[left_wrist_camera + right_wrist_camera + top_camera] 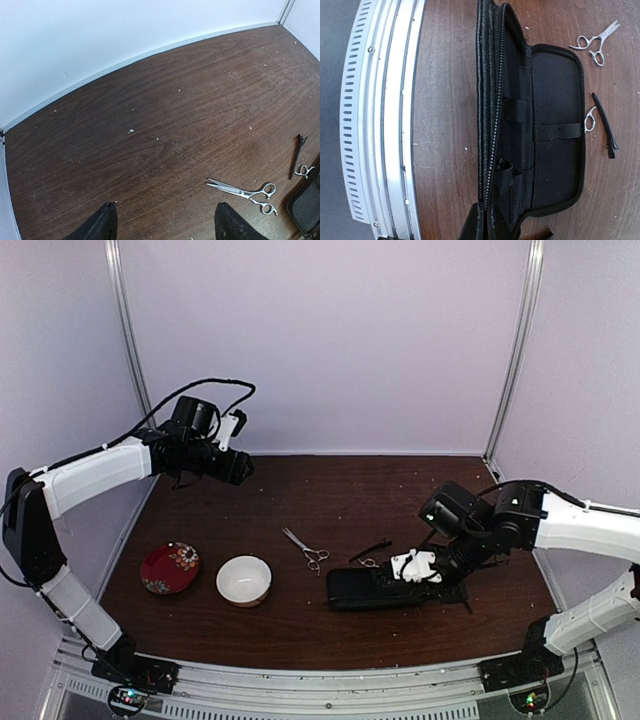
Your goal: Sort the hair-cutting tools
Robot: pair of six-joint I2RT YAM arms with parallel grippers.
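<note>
One pair of silver scissors (306,550) lies free at mid-table; it also shows in the left wrist view (245,192) and the right wrist view (595,42). A second pair (368,562) (590,119) shows only a ring handle at the far edge of the black pouch (385,590) (555,130). A thin black stick (370,551) (296,157) (605,125) lies beside it. My right gripper (432,583) (492,222) is shut on the pouch's near zipper flap, which stands open. My left gripper (240,468) (162,222) is open and empty, high at the back left.
A white bowl (244,580) and a red patterned plate (170,568) sit at the front left. A metal rail (385,120) runs along the near table edge. White walls close in the back and sides.
</note>
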